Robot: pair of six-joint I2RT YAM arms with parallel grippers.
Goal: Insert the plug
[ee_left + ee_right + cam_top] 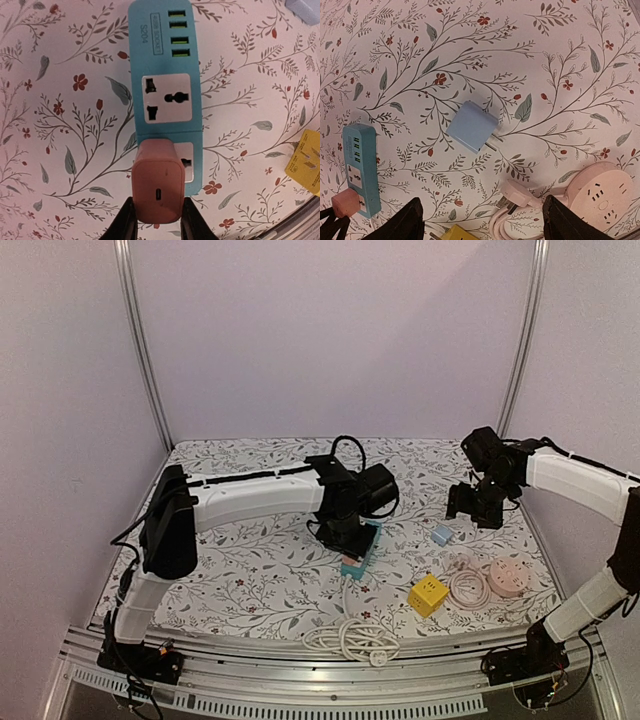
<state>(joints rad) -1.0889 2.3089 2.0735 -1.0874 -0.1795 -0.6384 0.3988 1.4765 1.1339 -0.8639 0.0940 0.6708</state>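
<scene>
A teal power strip (165, 50) lies on the floral table cloth, also seen from the top (365, 543) and in the right wrist view (360, 160). A salmon-pink charger plug (158, 182) stands on the strip's near socket and covers its left part. The far socket and the USB ports are free. My left gripper (158, 202) is shut on the pink plug, one finger (125, 220) on each side; it hangs over the strip in the top view (345, 535). My right gripper (481, 200) is open wide and empty, above a light-blue adapter (472, 126).
A yellow cube adapter (427, 594), a round pink power strip (507, 577) with its coiled cord and plug (520, 194), and the teal strip's coiled white cord (350, 638) lie near the front. The light-blue adapter (441, 534) lies right of the strip. Walls enclose the table.
</scene>
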